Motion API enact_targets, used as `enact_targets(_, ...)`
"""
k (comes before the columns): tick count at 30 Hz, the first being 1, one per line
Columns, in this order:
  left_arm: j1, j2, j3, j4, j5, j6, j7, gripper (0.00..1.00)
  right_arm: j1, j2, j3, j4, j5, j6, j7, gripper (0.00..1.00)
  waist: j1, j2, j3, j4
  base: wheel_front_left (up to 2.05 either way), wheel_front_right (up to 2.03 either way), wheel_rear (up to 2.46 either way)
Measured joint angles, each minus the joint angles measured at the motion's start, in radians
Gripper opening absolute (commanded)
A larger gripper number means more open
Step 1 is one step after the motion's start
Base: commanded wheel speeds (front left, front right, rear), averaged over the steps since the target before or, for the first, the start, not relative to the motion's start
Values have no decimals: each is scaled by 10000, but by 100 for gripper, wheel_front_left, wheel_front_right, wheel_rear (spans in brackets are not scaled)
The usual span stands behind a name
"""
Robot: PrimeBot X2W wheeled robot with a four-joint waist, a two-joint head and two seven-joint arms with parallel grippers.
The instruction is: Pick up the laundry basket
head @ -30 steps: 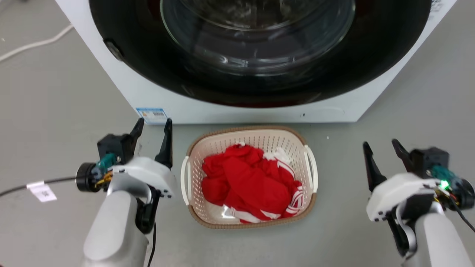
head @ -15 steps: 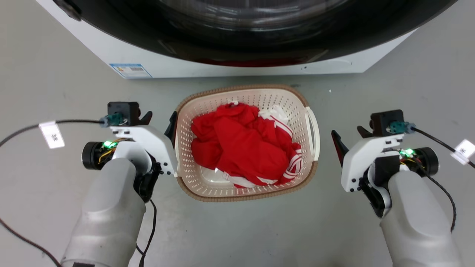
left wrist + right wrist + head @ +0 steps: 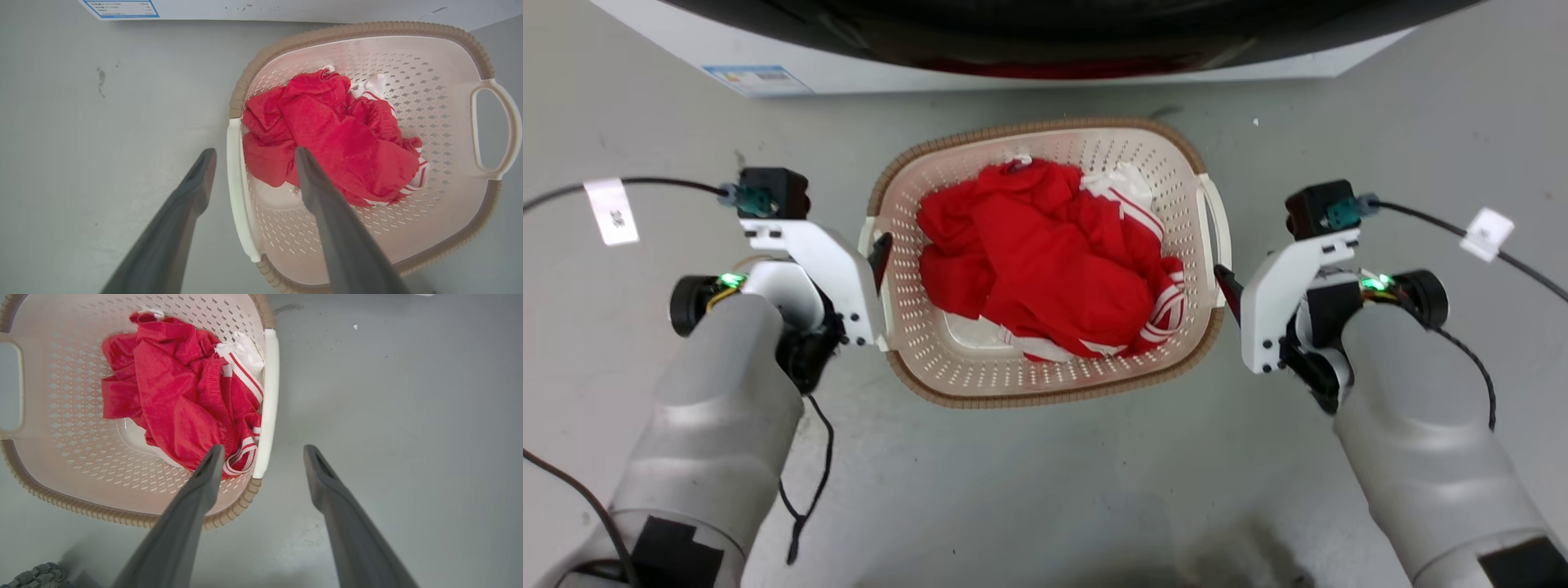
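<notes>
**Item 1: laundry basket** (image 3: 1045,398). Cream, perforated, with a brown woven-look rim. You will find it on the grey floor (image 3: 1045,506), just in front of the white washing machine (image 3: 1013,77) and between your two arms. It stands level.

**Item 2: contents.** A crumpled red garment (image 3: 1045,269) with white stripes at its edges, and a bit of white cloth beside it. The heap covers most of the basket's bottom, with bare perforated wall showing all round it.

**Item 3: left handle** (image 3: 237,183). White, on the basket's left side. In the left wrist view it runs between your two fingers.

**Item 4: left hand** (image 3: 254,152). Fingers spread apart, holding nothing. One finger is outside the basket over the floor. The other is inside the rim, over the red cloth. You cannot tell from the pictures whether either finger touches the handle.

**Item 5: right handle** (image 3: 267,404). White, on the basket's right side. Its near end lies between your right fingers.

**Item 6: right hand** (image 3: 263,449). Fingers spread apart, holding nothing. One finger is over the basket's inside, by the striped hem. The other is over bare floor outside. Contact with the handle cannot be judged.

**Item 7: sundries.** A blue-edged label (image 3: 120,8) on the machine's lower front. A white tag (image 3: 611,212) on the cable at your left wrist.
</notes>
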Motion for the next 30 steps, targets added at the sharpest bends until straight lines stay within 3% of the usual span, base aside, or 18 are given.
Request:
enact_targets(15,-1120,493,-1218,681,-1170,-2,368,100,-2106,2,1375,1641,1241,0,46,100,0,0,1478,-194,0,0,0)
enact_targets(30,-1828,382,-2094,1269,-1793,-2,140,100,-2941,4,2510,2552,2568,0,-59,100,-1,0,2307,-125,0,0,0)
